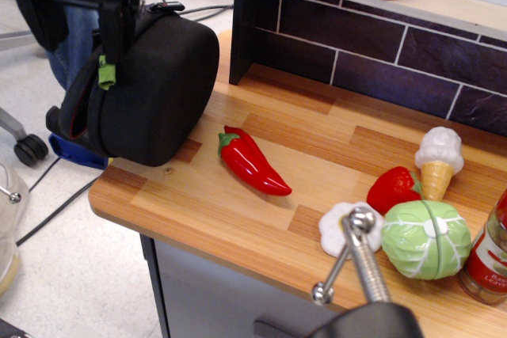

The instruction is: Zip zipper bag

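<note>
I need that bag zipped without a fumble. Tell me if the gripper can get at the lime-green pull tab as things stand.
Probably yes. The gripper hangs at the zipper bag's upper left edge, one finger right above the lime-green pull tab. Nothing lies between them, and the tab faces outward, unobstructed.

One raised view looks down across the wooden counter [261,195]

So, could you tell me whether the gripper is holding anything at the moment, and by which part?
Nothing is held yet. The gripper is open above the zipper bag, one finger just above the lime-green pull tab.
</note>
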Robot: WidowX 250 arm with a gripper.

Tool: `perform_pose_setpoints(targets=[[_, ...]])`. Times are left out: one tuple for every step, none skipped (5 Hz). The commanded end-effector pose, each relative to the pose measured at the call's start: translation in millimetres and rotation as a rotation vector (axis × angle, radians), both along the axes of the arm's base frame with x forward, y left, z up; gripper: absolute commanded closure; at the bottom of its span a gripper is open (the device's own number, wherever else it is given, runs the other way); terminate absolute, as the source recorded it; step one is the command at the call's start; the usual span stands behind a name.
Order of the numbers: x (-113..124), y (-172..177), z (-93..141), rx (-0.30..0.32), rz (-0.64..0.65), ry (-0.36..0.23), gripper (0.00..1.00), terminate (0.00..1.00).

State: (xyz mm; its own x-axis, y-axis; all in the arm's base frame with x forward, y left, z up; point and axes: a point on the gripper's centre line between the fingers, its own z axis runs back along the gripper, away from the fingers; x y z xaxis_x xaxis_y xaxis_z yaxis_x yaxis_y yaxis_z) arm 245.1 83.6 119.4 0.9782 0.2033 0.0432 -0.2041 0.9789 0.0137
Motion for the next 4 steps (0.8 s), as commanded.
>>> perform_pose_setpoints(targets=[[2.2, -10.5, -3.2, 0.035, 0.026, -0.074, 0.0, 0.0], [2.9, -16.6, -4.8, 0.028, 0.043, -0.075, 0.0, 0.0], [6.0, -17.8, -7.0, 0.034, 0.066, -0.081, 1.0, 0.0], [6.5, -13.8, -6.0, 0.04, 0.072, -0.072, 1.0, 0.0]])
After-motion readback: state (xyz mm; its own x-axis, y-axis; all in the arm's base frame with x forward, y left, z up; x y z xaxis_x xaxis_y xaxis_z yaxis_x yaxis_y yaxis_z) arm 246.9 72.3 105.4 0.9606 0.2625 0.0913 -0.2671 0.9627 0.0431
